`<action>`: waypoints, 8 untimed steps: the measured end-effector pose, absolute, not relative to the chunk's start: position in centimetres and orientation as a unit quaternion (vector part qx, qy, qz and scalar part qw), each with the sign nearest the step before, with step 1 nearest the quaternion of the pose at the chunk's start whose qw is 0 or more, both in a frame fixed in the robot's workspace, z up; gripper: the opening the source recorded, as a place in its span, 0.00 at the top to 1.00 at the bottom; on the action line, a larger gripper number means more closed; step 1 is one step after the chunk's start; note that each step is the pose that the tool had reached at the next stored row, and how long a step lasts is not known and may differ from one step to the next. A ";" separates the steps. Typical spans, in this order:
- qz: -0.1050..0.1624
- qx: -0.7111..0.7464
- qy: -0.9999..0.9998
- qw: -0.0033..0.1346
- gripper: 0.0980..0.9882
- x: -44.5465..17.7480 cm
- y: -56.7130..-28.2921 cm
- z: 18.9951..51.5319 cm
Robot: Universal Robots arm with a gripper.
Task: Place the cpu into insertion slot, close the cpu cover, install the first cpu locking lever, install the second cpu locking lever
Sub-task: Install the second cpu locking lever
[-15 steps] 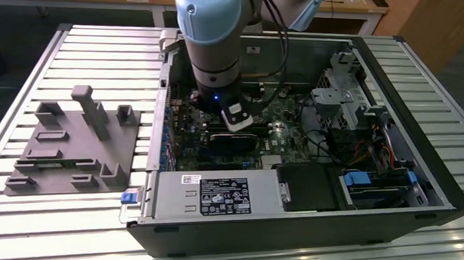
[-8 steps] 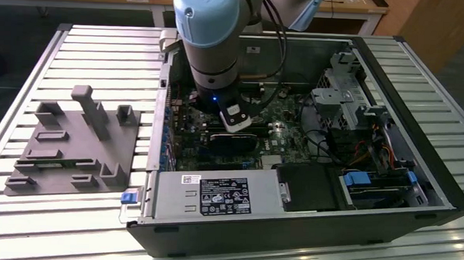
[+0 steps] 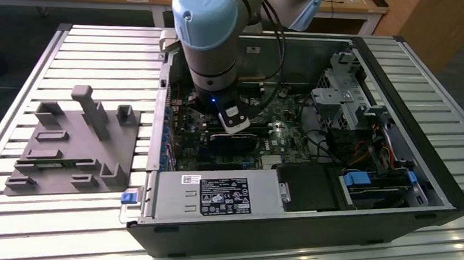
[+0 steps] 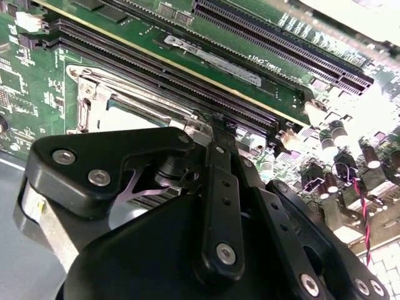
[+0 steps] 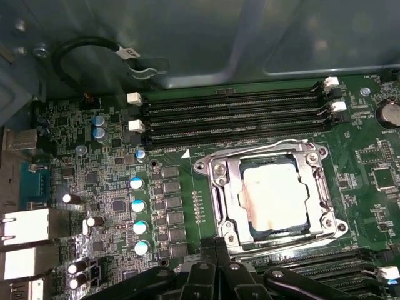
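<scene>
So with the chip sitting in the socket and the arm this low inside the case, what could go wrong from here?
1. The gripper hovers right at the edge of the insertion slot; a small drift could scrape the cpu or the cpu cover framing it.
2. The memory slots run close beside the socket and could be clipped.
3. In the exterior view, loose cables lie near the arm and might snag.

A robotics lab: slatted metal workbench point(image 3: 79, 47), open computer case point(image 3: 417, 191), grey fixture plate point(image 3: 66, 152).

Matt silvery metal cpu point(image 5: 275, 197) in a shiny metal cpu cover point(image 5: 220, 187) — glossy green motherboard point(image 5: 369, 162), black plastic end effector point(image 5: 215, 250).
</scene>
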State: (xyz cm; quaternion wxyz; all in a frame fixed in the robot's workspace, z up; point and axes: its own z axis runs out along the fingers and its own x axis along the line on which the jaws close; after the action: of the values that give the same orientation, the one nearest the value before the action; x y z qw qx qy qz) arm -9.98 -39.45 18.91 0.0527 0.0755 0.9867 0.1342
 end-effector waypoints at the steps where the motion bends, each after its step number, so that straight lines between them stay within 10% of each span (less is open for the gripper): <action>1: 0.134 0.075 0.987 0.053 0.99 -10.0 -39.4 18.9; 8: 0.134 0.076 0.987 0.053 0.99 -10.0 -39.4 19.7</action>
State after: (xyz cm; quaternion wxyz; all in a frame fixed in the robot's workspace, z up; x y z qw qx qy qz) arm -9.98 -39.44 19.75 0.0528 0.0755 0.9866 0.1344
